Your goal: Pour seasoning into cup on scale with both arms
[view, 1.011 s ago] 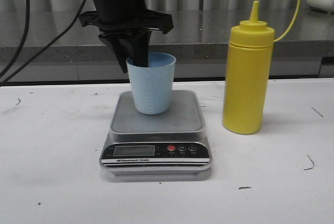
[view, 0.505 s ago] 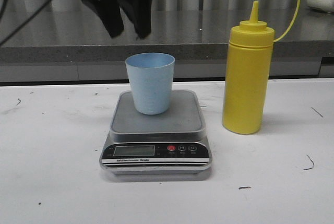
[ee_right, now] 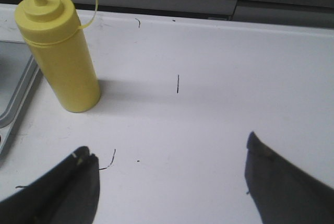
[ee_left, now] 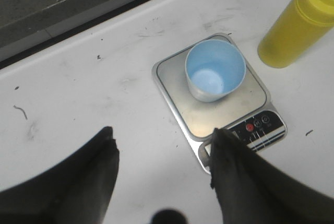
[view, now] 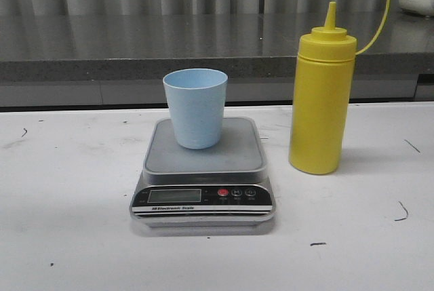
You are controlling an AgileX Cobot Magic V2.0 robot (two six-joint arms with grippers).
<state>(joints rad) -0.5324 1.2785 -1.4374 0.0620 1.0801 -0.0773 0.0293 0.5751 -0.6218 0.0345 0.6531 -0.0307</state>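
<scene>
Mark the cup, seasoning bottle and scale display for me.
cup (view: 196, 111), front view, outer wall.
seasoning bottle (view: 320, 108), front view, middle of body.
scale display (view: 174, 195), front view, LCD face.

We've got a white bench (view: 68, 189), kinda scuffed with little dark marks. Sitting right on it: the scale (view: 203, 176) in the middle and the yellow bottle (view: 320, 101) just to its right, not touching.

Both end effectors (ee_left: 162, 164) (ee_right: 169, 174) have broad, tapering matte-black fingers (ee_left: 245, 182).
</scene>
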